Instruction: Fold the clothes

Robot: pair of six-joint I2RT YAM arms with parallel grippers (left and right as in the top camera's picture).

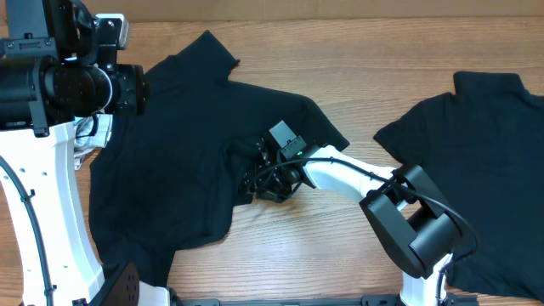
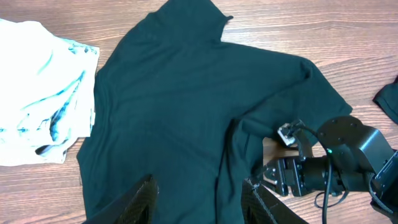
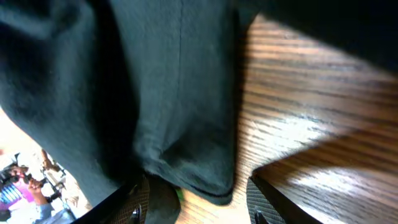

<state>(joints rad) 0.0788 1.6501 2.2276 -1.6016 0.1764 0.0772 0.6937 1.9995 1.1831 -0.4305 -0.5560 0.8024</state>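
One black T-shirt (image 1: pixel 187 144) lies spread and rumpled at the table's left and middle, and shows again in the left wrist view (image 2: pixel 168 106). A second black T-shirt (image 1: pixel 484 144) lies at the right. My right gripper (image 1: pixel 259 178) sits low at the first shirt's right edge. Its jaws stand apart around a hanging fold of that shirt's hem (image 3: pixel 205 168), with a gap to the right finger (image 3: pixel 264 202). My left gripper (image 2: pixel 202 202) hangs open, high above the shirt, with nothing between its fingers.
A white cloth with blue print (image 2: pixel 37 93) lies on the table left of the shirt. The right arm's white link (image 1: pixel 357 174) crosses the bare wood between the two shirts. The left arm's white link runs along the left edge.
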